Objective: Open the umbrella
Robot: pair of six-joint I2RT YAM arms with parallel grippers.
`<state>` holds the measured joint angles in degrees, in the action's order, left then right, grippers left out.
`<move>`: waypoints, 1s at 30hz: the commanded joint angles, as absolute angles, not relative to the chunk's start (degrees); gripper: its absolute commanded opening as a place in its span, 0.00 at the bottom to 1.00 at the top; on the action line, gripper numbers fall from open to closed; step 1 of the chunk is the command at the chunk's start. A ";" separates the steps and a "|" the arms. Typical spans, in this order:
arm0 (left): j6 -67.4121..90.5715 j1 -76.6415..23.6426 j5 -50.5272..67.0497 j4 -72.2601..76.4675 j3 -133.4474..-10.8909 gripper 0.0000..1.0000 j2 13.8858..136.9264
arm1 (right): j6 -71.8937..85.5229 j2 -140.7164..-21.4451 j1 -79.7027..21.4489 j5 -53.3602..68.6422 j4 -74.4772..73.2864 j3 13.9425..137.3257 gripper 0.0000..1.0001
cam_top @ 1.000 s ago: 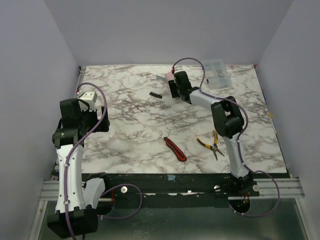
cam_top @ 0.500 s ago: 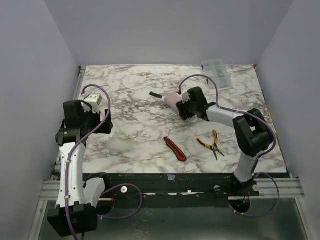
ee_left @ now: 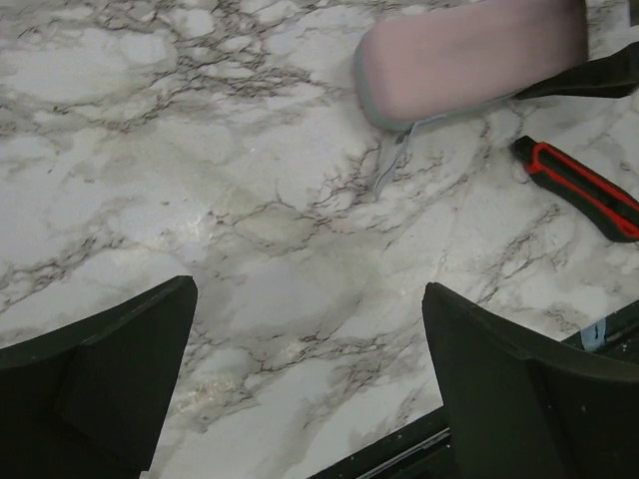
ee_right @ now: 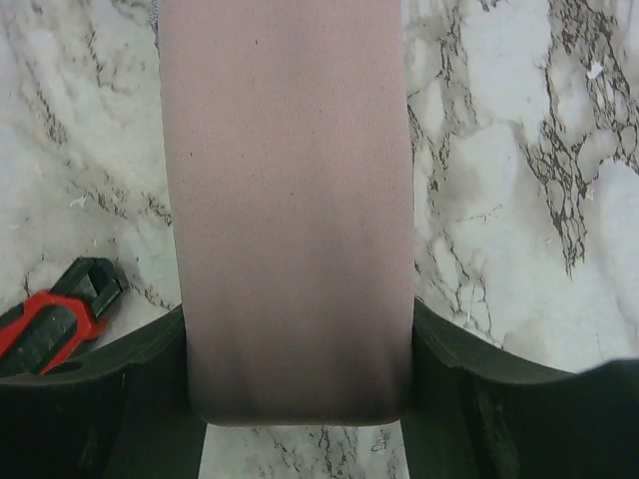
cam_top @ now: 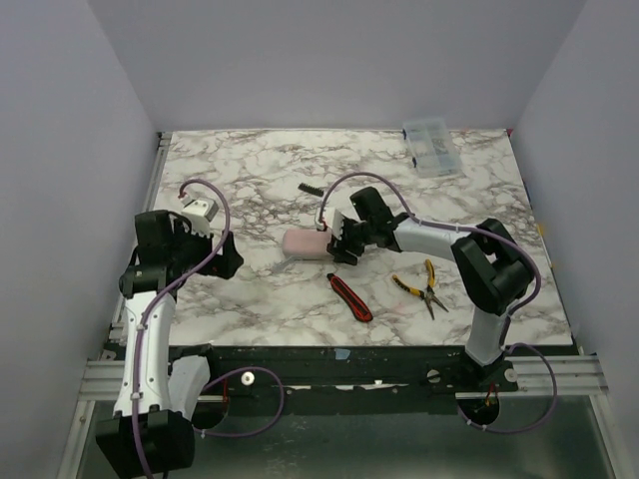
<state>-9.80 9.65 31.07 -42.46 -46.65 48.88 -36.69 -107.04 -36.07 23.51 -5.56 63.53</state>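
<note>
Overhead view of a white marble-patterned table with two robot arms bolted at its near edge.

Closest to the arms, a red and black utility knife lies near the middle, and yellow-handled pliers lie to its right.

Just beyond them, the right hand is clamped on one end of a compact folding umbrella, a pale pinkish-lavender fabric bundle. Its wrist camera shows a black finger pressed against each side of the fabric. The umbrella points out from this hand toward the left arm, at the middle of the table. Whether it rests on the surface or is raised a little cannot be told.

The left hand hovers over the left side of the table, well apart from the umbrella. Its fingers are spread wide and hold nothing. Its camera shows the umbrella's free end ahead, with a thin pale cord hanging from it.

Farther back lies a small black toothed piece. A clear plastic box sits at the far right edge.

The task looks barely begun. The umbrella is gripped but fully folded, with no shaft, handle or lining showing. Taking hold of the free end, extending it and spreading the canopy are all left to do.
</note>
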 commanded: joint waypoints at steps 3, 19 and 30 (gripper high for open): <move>-10.28 2.56 39.26 -30.33 -42.17 0.97 45.80 | -51.12 -107.67 -35.24 25.86 -18.87 61.96 0.58; 14.29 -24.01 18.02 4.61 -27.21 0.66 53.65 | -56.16 -98.94 -29.00 27.45 -28.71 57.15 0.88; 15.42 -28.73 13.52 11.76 -25.66 0.54 66.07 | -44.93 -98.01 -29.00 28.47 -25.48 64.58 0.91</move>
<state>14.76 -27.51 17.21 6.83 -25.17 63.02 -48.90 -98.67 -28.77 27.90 -26.63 63.81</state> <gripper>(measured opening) 0.554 0.912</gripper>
